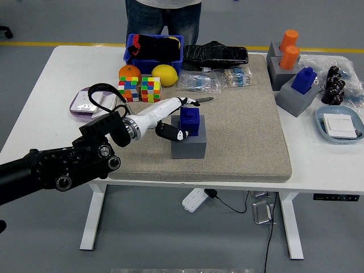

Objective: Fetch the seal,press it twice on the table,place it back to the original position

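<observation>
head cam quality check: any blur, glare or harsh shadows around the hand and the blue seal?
Head view: sharp, no motion blur on the left hand or blue seal; lighting even and diffuse, only a soft shadow under the hand on the grey mat; the white table is bright but not blown out.

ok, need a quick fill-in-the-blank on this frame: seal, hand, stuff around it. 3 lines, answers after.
1. The blue seal sits in a ____ block on the mat.
2. The ____ hand is at the seal; the other is out of view.
3. Two orange seals stand at the table's far ____ corner.

Missing words: grey; left; right
</observation>
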`<move>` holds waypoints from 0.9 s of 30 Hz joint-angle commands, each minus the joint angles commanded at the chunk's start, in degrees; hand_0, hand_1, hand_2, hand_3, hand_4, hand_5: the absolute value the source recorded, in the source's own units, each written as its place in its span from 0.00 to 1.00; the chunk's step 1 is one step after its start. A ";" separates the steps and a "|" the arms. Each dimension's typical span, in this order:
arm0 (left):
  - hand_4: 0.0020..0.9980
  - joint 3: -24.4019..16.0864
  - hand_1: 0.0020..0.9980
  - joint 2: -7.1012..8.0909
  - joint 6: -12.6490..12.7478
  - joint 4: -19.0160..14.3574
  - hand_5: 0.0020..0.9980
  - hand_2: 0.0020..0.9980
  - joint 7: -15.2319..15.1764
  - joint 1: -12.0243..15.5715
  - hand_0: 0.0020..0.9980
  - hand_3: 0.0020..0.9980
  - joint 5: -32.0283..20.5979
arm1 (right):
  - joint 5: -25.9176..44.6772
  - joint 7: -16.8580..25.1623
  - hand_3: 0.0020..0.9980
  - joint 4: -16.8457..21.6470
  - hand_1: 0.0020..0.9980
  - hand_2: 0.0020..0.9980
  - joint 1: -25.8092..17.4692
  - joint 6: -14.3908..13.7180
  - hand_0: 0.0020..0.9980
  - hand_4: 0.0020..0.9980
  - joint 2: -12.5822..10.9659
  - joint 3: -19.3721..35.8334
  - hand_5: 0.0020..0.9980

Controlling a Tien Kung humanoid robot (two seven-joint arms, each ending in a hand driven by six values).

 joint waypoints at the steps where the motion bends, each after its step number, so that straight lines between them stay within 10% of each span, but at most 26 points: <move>1: 0.72 -0.08 0.93 -0.01 0.03 0.09 0.00 0.87 -0.05 -0.03 0.90 0.92 0.00 | 0.04 0.01 0.65 0.02 0.71 0.69 0.03 0.01 0.81 0.79 0.00 -0.03 0.54; 14: 0.90 -1.59 0.98 0.63 -0.86 0.74 0.00 0.96 -0.75 -0.18 0.95 0.96 -1.92 | 0.08 0.07 0.65 0.27 0.71 0.69 -0.08 0.02 0.81 0.79 -0.02 0.29 0.54; 15: 1.00 -1.69 0.99 0.72 -1.15 0.59 0.17 0.98 -0.80 -0.22 0.97 0.97 -2.22 | 0.06 0.07 0.65 0.25 0.71 0.69 -0.05 0.00 0.81 0.79 -0.02 0.29 0.54; 20: 1.00 -2.71 0.99 1.10 -3.72 0.34 0.17 0.98 -1.48 -0.26 0.97 0.97 -5.55 | 0.05 0.06 0.65 0.25 0.71 0.69 -0.05 0.00 0.81 0.79 0.04 0.28 0.54; 21: 1.00 -2.91 1.00 1.16 -4.01 0.38 0.36 1.00 -1.70 -0.26 1.00 1.00 -6.13 | 0.04 0.05 0.65 0.25 0.71 0.69 -0.05 0.01 0.81 0.79 0.05 0.28 0.54; 26: 1.00 -4.68 1.00 1.43 -3.88 0.84 0.36 1.00 -3.42 -0.02 1.00 1.00 -9.01 | -0.05 0.03 0.65 0.22 0.71 0.69 -0.02 -0.02 0.81 0.79 0.16 0.45 0.54; 27: 1.00 -5.08 1.00 1.47 -3.54 1.01 0.59 1.00 -3.93 0.05 1.00 1.00 -9.30 | -0.09 0.03 0.65 0.20 0.71 0.69 -0.01 -0.04 0.81 0.79 0.18 0.49 0.54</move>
